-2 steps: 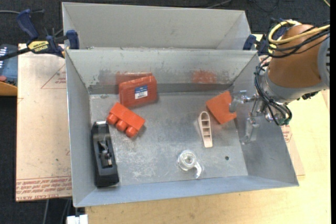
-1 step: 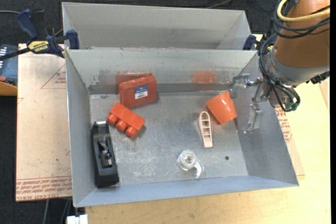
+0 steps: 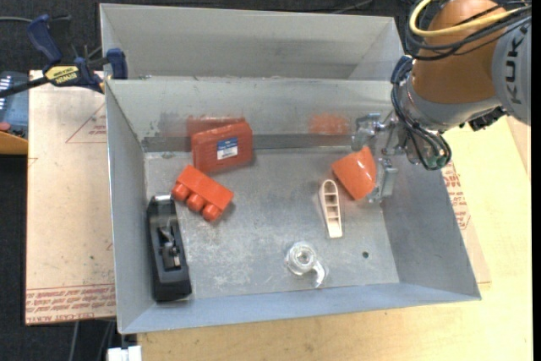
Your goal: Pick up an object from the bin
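My gripper (image 3: 378,158) reaches in over the right side of the bin. A rounded orange cup-like piece (image 3: 355,172) sits between its two metal fingers (image 3: 388,180), and the gripper is shut on it. A cream boat-shaped plastic piece (image 3: 331,208) lies on the floor just below and left of the orange piece. Nearer the front, a small clear plastic piece (image 3: 303,259) rests on the bin floor.
A red box with a white label (image 3: 222,145) leans at the back left. An orange-red studded block (image 3: 203,193) lies in front of it. A black tape dispenser (image 3: 167,248) lies along the left wall. The arm's orange cover and cables hang over the right rim.
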